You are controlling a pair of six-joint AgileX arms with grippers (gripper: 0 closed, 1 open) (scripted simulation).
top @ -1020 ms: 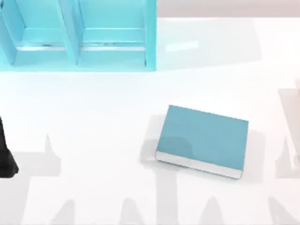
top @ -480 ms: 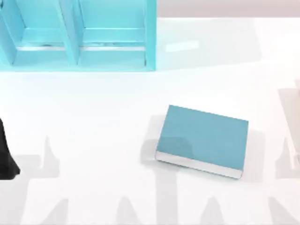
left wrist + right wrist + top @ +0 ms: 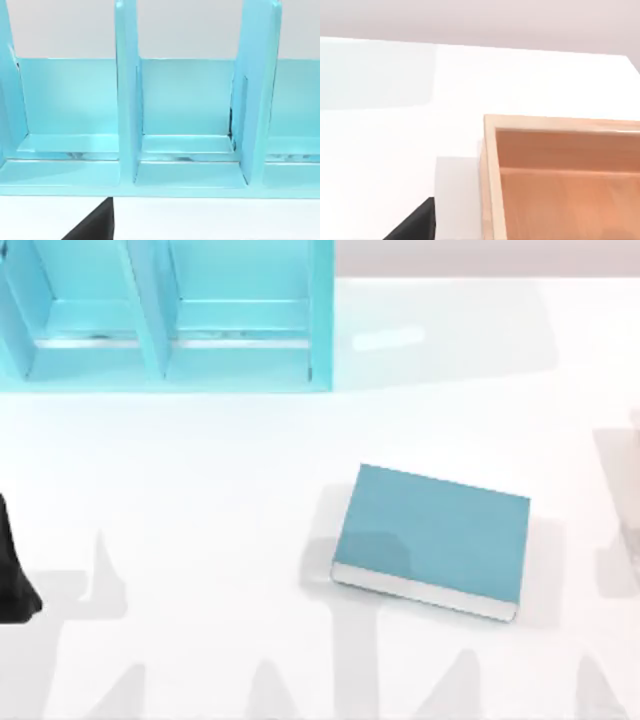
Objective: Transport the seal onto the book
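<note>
The teal book [image 3: 432,538] lies flat on the white table [image 3: 200,490], right of the middle; the blue shelf unit [image 3: 165,315] stands far back on the left; a wooden box [image 3: 565,175] sits by the right arm; the left arm [image 3: 12,570] waits at the left edge.

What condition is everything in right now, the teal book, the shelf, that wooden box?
Flat teal hardcover book: closed, lying flat on the white table, nothing on its cover.
Teal shelf unit: upright, visible compartments hold nothing.
Light wooden box: open-topped, visible interior bare.
</note>
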